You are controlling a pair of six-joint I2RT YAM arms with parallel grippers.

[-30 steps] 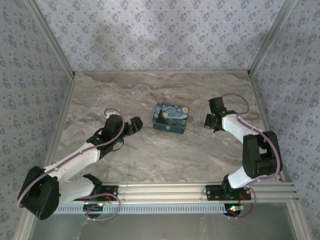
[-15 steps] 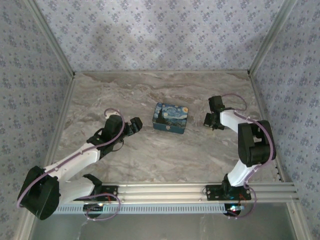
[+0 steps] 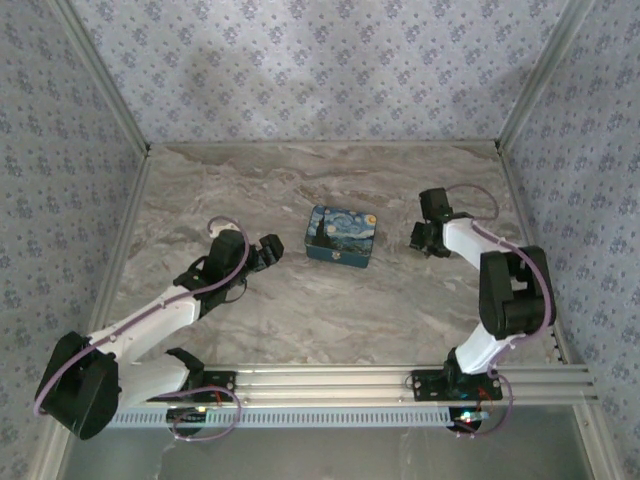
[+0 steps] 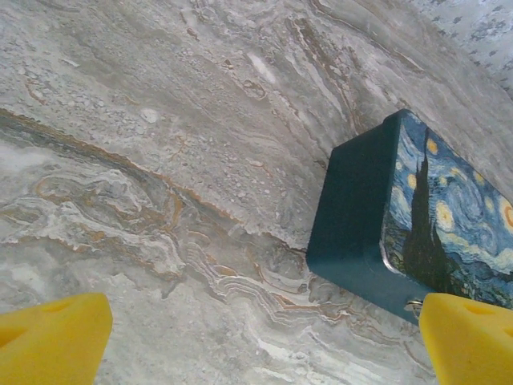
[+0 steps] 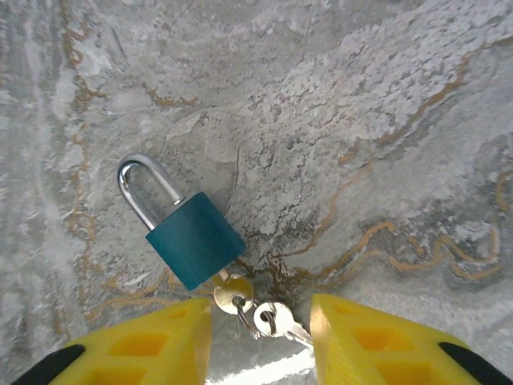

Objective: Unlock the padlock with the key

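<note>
- Teal padlock lies flat on the marble-look tabletop, right of the Starry-Night tin, under the right wrist cam.
- Steel shackle looks seated; it points away from the right jaws.
- Brass key touches the body's bottom edge, prob. sitting in the keyway. Blade not visible, can't confirm.
- Second key on the same ring, just beside the first.
- Right jaws: apart, yellow fingers on either side of the keys, clamped on nothing.
- Left jaws: wide apart, empty, well above bare tabletop near the tin's dark side wall.
- Top view: right arm reaches in right of the tin, left arm to its left. Lock is well apart from the left jaws.
- Handling (judgement): lock body is small, rigid and dense for its size. Painted faces are likely slick, so it'll skate on the smooth tabletop if pushed or if the key is twisted w/o bracing.
- Best hold on the lock: across the two flat faces of the body, or pin it down. Avoid the shackle, since it must be free to spring.
- Key is thin, stiff and light. Pinch the round bow flat-on and turn about the blade axis.
- Loose second key may snag or get pinched along w/ the first.
- Step est.: right jaws opening, letting go of the key.
</note>
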